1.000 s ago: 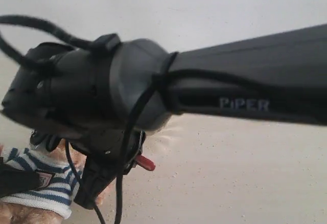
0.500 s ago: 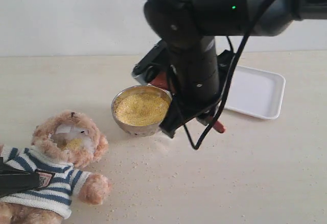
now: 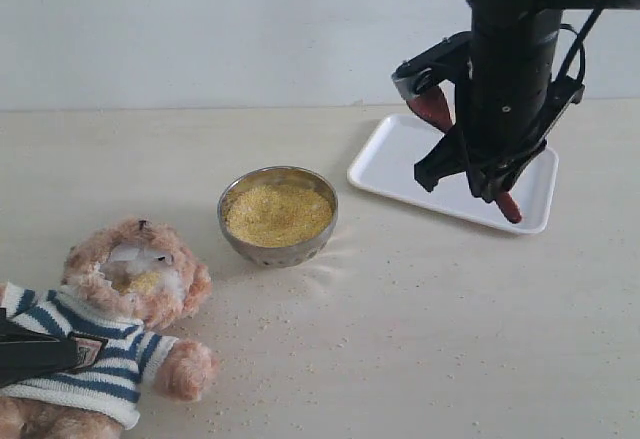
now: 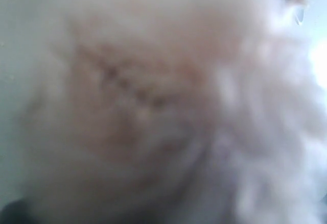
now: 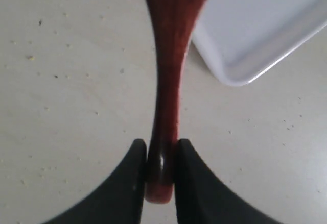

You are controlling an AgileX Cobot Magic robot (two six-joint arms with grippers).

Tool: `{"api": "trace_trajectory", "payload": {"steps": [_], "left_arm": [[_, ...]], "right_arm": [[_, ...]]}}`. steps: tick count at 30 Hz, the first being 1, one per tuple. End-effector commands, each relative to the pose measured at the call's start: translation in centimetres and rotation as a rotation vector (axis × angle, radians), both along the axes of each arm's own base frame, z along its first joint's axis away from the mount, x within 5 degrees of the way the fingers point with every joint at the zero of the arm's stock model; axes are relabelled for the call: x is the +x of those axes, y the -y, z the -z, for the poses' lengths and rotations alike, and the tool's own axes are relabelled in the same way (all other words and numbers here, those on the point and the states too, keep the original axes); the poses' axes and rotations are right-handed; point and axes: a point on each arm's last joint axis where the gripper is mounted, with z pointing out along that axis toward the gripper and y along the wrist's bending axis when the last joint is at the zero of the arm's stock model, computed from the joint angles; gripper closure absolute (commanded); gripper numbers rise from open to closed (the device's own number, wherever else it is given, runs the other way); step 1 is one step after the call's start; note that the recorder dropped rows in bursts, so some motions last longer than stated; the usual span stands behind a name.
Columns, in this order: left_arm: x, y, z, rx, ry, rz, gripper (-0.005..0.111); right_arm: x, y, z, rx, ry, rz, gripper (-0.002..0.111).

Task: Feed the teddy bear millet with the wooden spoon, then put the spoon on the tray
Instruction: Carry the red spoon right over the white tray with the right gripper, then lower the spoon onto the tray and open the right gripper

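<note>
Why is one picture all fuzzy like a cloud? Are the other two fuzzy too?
Left wrist view: the camera seems too close to the teddy bear, so its fur is one soft blur. Right wrist view: the wooden spoon, pinched in the right hand, looks sharp, with a tiny glint. Exterior view: clear, evenly lit, only faint shadows.

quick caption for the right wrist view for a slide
Right gripper shut on the wooden spoon by its handle end, near a corner of the white tray, above the grain-flecked table
</note>
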Motion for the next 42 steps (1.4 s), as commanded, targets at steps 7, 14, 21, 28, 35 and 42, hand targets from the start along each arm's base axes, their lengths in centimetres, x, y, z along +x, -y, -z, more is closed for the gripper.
{"api": "trace_trajectory", "payload": {"steps": [7,14,21,28,35,42], "left_arm": [[0.0,0.1,-0.3,-0.019,0.015,-0.002,0.101],[0.0,0.1,-0.3,-0.019,0.015,-0.002,0.101],[0.0,0.1,-0.3,-0.019,0.015,-0.002,0.101],[0.0,0.1,-0.3,-0.019,0.015,-0.002,0.101],[0.0,0.1,-0.3,-0.019,0.015,-0.002,0.101],[0.0,0.1,-0.3,-0.019,0.015,-0.002,0.101]], "right_arm": [[6.2,1.5,0.9,0.068,0.007,0.059,0.109],[11.6,1.2,2.0,0.096,0.053,0.098,0.109],[14.6,2.4,4.3,0.163,0.051,0.136,0.109],[15.3,3.8,7.1,0.137,0.002,0.144,0.109],[15.5,4.0,9.0,0.096,-0.026,0.129,0.109],[15.7,4.4,10.7,0.036,-0.044,0.12,0.109]]}}
